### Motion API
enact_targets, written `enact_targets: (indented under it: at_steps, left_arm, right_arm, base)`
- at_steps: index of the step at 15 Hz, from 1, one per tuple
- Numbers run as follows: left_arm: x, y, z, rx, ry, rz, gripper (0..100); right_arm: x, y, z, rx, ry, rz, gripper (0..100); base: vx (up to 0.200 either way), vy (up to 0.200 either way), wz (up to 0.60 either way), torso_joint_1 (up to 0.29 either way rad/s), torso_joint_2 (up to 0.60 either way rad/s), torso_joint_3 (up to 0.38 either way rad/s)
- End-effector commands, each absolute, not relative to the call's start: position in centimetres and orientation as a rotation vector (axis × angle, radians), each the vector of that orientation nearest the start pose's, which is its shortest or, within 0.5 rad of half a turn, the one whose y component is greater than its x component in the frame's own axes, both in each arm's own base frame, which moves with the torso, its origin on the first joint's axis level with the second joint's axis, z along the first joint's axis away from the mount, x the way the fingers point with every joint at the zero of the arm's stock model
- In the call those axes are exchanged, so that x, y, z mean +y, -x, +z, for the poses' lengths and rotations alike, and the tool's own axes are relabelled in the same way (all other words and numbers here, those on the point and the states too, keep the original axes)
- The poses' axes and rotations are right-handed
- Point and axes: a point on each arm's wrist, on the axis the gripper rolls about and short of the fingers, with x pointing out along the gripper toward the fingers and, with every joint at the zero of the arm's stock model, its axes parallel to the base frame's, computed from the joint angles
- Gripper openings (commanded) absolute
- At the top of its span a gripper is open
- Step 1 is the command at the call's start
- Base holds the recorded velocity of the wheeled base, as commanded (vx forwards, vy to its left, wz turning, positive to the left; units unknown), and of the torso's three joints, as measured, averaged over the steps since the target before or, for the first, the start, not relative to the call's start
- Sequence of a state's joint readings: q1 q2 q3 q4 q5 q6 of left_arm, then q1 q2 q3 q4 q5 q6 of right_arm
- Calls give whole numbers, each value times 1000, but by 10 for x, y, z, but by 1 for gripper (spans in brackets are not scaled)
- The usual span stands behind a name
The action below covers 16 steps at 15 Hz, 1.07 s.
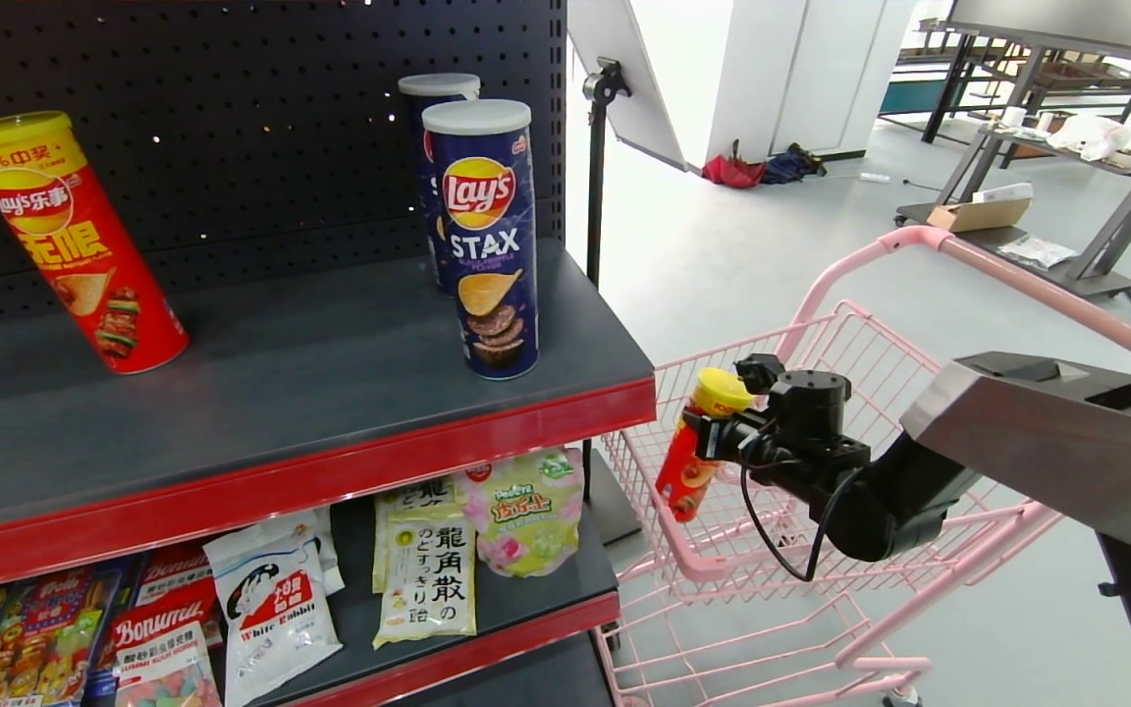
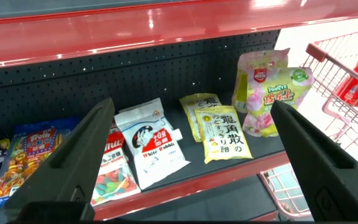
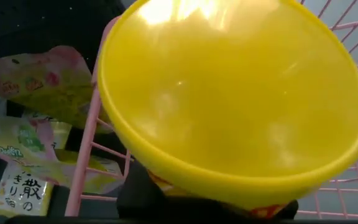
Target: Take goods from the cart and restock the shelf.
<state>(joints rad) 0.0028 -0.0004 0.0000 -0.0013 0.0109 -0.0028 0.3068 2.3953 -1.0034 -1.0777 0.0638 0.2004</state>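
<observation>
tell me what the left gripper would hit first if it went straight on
Likely the white bag or the yellow packets on the lower shelf: the open left gripper aims between them, with the pegboard behind. Depth is unclear.

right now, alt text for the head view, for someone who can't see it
The right gripper holds a red, yellow-lidded chip can over the pink cart, beside a shelf. Another red can and two blue cans sit on the top shelf; snack bags lie below.
</observation>
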Motion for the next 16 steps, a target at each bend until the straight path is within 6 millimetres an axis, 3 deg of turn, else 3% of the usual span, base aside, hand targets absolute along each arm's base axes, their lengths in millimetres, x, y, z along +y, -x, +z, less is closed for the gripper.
enact_targets:
  at_steps: [1, 2, 3, 4, 5, 7, 8, 9, 10, 11, 12, 13, 14, 16]
  left_arm:
    - [0, 23, 76, -2, 3, 14, 100]
    - [0, 23, 76, -2, 3, 14, 100]
    - [0, 23, 76, -2, 3, 14, 100]
    - [0, 23, 76, -2, 3, 14, 100]
    - [0, 23, 76, -2, 3, 14, 100]
    - [0, 23, 76, -2, 3, 14, 100]
    - [0, 23, 76, -2, 3, 14, 100]
    - [0, 23, 75, 0, 5, 14, 100]
    - [0, 23, 76, -2, 5, 14, 100]
    - [0, 23, 76, -2, 3, 14, 100]
    - [0, 23, 76, -2, 5, 12, 100]
    - [0, 23, 76, -2, 5, 12, 100]
    - [0, 23, 75, 0, 5, 12, 100]
    - [0, 23, 76, -2, 5, 9, 100]
  right_arm:
    - [130, -402, 19, 335, -149, 313, 0]
    - [130, -402, 25, 322, -147, 298, 0]
    - [126, -398, 48, 284, -142, 280, 0]
    - [115, -389, 88, 249, -133, 255, 0]
    - [110, -384, 111, 222, -123, 245, 0]
    - [89, -346, 199, 72, -34, 238, 0]
    - [82, -319, 230, 30, -5, 236, 0]
    - [76, -291, 247, 35, 2, 233, 0]
    - [64, -252, 260, 70, 29, 174, 0]
    - [64, -249, 260, 74, 33, 168, 0]
    - [52, -195, 263, 137, 66, 110, 0]
    - [41, -165, 257, 167, 84, 74, 0]
    - [26, -119, 240, 193, 107, 64, 0]
    - [11, -70, 220, 209, 123, 26, 0]
  base:
    - [0, 0, 0, 0, 0, 0]
    - [0, 0, 0, 0, 0, 0]
    - [0, 0, 0, 0, 0, 0]
    - [0, 0, 0, 0, 0, 0]
    - [0, 0, 0, 0, 0, 0]
    - [0, 0, 0, 0, 0, 0]
    - [0, 0, 0, 0, 0, 0]
    - [0, 0, 0, 0, 0, 0]
    - [0, 0, 0, 0, 0, 0]
    - [0, 0, 0, 0, 0, 0]
    - [0, 0, 0, 0, 0, 0]
    - [0, 0, 0, 0, 0, 0]
    - [0, 0, 0, 0, 0, 0]
    - [0, 0, 0, 0, 0, 0]
